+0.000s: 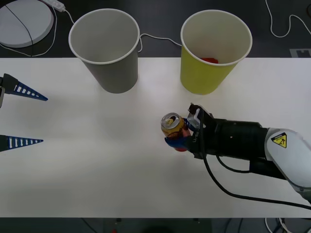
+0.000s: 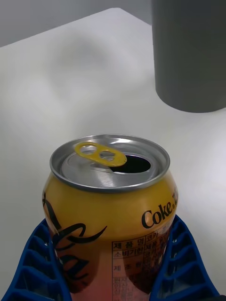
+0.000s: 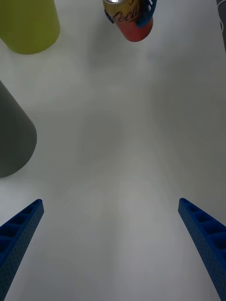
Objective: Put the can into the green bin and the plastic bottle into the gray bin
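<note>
Clamping the can point(image 1: 172, 125) between its blue ribbed fingers point(image 2: 181, 263), the right gripper point(image 1: 181, 138) sits over the middle of the white table point(image 1: 97, 170), in front of the green bin point(image 1: 214, 53) and a little toward the gray bin point(image 1: 107, 48). The can stands upright with its tab and open mouth facing up, orange-gold near the top and red toward its base. Something red lies inside the green bin. Both bins stand upright at the far edge, apart from each other. The left gripper point(image 1: 22, 116) waits at the table's left side with fingers spread wide and nothing between them.
</note>
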{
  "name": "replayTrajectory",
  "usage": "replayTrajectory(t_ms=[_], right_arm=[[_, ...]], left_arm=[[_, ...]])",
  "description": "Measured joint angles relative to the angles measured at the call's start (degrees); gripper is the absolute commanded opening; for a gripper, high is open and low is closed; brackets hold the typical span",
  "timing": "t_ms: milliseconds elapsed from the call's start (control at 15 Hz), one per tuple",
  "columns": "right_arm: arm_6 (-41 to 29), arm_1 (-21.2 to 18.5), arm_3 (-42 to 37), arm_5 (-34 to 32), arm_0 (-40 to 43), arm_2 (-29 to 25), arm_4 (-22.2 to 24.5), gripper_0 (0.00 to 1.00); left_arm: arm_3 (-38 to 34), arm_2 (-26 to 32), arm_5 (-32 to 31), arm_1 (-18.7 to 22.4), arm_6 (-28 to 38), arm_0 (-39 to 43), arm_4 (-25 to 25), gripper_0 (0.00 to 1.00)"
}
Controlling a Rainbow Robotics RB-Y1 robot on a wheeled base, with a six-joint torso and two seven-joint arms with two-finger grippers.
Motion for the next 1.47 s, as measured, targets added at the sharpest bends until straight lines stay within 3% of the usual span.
replayTrajectory(t_ms=[133, 533, 867, 1200, 1467], right_arm=[[-6.7, -2.9, -4.8, -3.7, 0.6, -2.2, 1.3, 0.00], [-25.3, -9.9, -16.1, -20.8, 0.8, -16.5, 1.8, 0.00], [-36.5, -24.4, -16.7, -22.2, -0.2, -23.3, -6.9, 0.00], [-38.4, -35.3, -10.2, -22.8, -4.4, -26.2, -18.0, 0.00], [-38.5, -41.1, -0.8, -33.0, -15.6, -26.1, -23.3, 0.00]], left_arm=[[0.0, 0.0, 0.0, 0.0, 0.0, 0.0, 0.0, 1.00], [0.0, 0.0, 0.0, 0.0, 0.0, 0.0, 0.0, 1.00], [0.0, 0.0, 0.0, 0.0, 0.0, 0.0, 0.0, 1.00], [0.0, 0.0, 0.0, 0.0, 0.0, 0.0, 0.0, 1.00], [0.0, 0.0, 0.0, 0.0, 0.0, 0.0, 0.0, 1.00]])
